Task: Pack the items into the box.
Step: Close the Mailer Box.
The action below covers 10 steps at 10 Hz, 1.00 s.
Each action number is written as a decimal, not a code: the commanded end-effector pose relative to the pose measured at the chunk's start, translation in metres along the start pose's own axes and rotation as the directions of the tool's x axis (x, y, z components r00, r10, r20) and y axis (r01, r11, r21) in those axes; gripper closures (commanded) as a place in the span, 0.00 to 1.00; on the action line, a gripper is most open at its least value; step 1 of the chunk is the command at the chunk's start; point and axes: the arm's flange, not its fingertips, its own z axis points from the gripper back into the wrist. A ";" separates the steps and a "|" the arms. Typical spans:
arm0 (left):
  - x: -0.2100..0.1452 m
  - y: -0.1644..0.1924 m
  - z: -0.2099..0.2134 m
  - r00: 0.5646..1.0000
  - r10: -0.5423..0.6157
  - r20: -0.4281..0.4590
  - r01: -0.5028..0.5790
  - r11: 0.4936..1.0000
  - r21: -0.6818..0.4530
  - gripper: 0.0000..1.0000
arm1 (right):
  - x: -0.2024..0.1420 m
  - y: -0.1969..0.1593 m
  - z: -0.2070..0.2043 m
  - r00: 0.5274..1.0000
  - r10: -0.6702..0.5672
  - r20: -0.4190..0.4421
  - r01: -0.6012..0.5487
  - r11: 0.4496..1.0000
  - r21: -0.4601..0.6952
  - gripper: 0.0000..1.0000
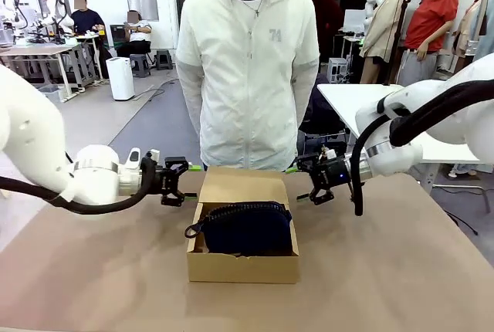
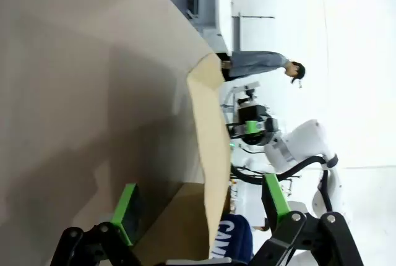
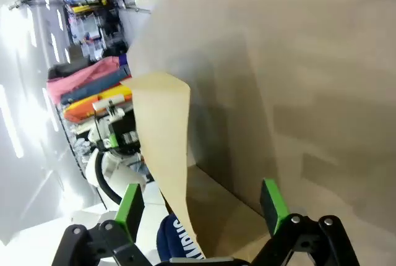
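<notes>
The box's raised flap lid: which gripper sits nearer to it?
About equal, the left perhaps slightly nearer. The left gripper flanks the flap lid at its left edge, the right gripper at its right; both open, neither visibly touching.

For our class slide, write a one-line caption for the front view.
Two open claws, left claw and right claw, flank an open cardboard box holding a navy pouch.

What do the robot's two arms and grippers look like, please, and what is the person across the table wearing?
Both arms are glossy white with rounded shells and a metal ring at the wrist. A thick black cable loops along the right arm. The left gripper and right gripper are black linkages with bright green finger pads. The person wears a white zip-up jacket with long sleeves.
</notes>
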 end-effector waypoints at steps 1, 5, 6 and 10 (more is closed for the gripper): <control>0.004 -0.001 -0.014 1.000 -0.015 -0.013 0.014 0.995 -0.097 0.00 | 0.012 0.008 -0.013 0.995 -0.021 -0.094 0.022 1.000 0.018 0.00; 0.003 -0.003 -0.035 0.992 -0.093 -0.081 0.080 0.986 -0.144 0.00 | 0.002 0.011 -0.035 0.975 0.070 -0.209 -0.037 0.987 0.158 0.00; 0.002 -0.006 -0.036 0.989 -0.134 -0.064 0.121 0.977 -0.176 0.00 | 0.002 0.011 -0.037 0.974 0.098 -0.204 -0.058 0.980 0.191 0.00; -0.015 -0.032 -0.025 0.948 -0.319 -0.019 0.302 0.914 -0.269 0.00 | -0.005 0.021 -0.030 0.949 0.267 -0.168 -0.204 0.926 0.316 0.00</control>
